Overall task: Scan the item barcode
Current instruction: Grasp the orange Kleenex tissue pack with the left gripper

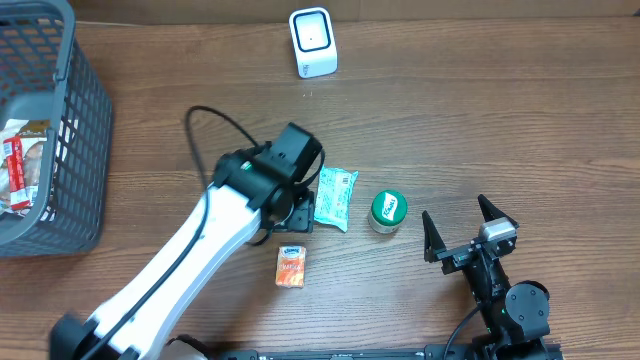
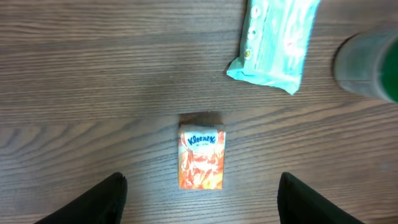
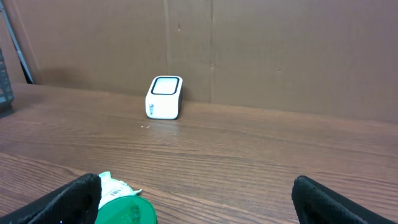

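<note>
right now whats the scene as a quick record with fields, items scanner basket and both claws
scanner: white scanner, far side of the table
basket: grey basket at left, red-and-white packet inside
loose items: orange tissue pack, teal packet, green-lidded jar, each apart on the table
left claw: open, empty, above the orange tissue pack
right claw: open, empty, beside the green-lidded jar
scan: not yet done, nothing held

The table [image 2: 87,81] is matt wood with visible grain; the tissue pack [image 2: 201,158] and teal packet [image 2: 273,43] wear glossy plastic film; the scanner [image 1: 312,42] is smooth white plastic.
</note>
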Available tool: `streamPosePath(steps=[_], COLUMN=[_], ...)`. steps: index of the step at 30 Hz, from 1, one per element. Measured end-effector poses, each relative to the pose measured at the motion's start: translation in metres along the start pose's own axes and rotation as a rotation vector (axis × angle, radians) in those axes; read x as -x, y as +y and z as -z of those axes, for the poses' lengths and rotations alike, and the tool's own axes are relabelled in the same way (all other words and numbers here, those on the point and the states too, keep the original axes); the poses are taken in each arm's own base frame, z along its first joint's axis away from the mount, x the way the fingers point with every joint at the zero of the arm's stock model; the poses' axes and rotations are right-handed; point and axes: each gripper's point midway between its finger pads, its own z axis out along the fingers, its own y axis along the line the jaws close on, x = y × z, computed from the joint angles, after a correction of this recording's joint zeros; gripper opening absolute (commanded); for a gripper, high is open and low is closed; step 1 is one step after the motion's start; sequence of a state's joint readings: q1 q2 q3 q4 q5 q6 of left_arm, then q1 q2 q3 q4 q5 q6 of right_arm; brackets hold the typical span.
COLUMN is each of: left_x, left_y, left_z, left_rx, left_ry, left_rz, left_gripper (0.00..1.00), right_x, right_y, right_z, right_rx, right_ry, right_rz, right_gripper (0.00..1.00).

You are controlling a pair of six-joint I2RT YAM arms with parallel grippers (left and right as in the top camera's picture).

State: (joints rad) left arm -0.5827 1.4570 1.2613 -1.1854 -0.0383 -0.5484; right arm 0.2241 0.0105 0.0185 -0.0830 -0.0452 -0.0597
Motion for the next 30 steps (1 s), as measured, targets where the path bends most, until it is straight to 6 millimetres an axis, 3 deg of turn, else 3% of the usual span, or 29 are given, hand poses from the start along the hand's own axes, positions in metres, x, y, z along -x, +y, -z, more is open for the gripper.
streamPosePath(steps=[3,5,6,7,8,12,14,16,20,30], left_x=[-0.01,-0.022,-0.03,-0.038,-0.044,-0.072,-0.079,-0.081,-0.078,-0.089], left_y=[0.007,0.012,0.014,0.017,0.019,0.026,0.022,0.018,0.01,0.011], left_z=[0.005,-0.007,-0.018,-0.028,-0.037,-0.07,-0.082,-0.086,-0.093,-0.119], left_rx=[-0.006,0.0,0.0,0.005,0.008,0.008,-0.028,-0.053,-0.108,-0.103], left_ry=[-0.017,0.007,0.029,0.054,0.074,0.145,0.16,0.162,0.143,0.174], left_rz=[0.03,0.05,0.058,0.062,0.071,0.09,0.09,0.082,0.063,0.086], left_gripper=[0.7,0.72,0.81,0.99,1.0,0.99,0.89,0.79,0.73,0.71], right_x=[0.0,0.0,0.0,0.0,0.0,0.0,0.0,0.0,0.0,0.0], right_y=[0.0,0.0,0.0,0.0,0.0,0.0,0.0,0.0,0.0,0.0], right_z=[0.0,0.0,0.0,0.0,0.0,0.0,0.0,0.0,0.0,0.0], right_rx=[0.0,0.0,0.0,0.0,0.0,0.0,0.0,0.0,0.0,0.0], right_ry=[0.0,0.0,0.0,0.001,0.0,0.0,0.0,0.0,0.0,0.0], right_rz=[0.0,0.0,0.0,0.0,0.0,0.0,0.0,0.0,0.0,0.0], right_gripper=[1.0,1.0,1.0,1.0,1.0,1.0,1.0,1.0,1.0,1.0])
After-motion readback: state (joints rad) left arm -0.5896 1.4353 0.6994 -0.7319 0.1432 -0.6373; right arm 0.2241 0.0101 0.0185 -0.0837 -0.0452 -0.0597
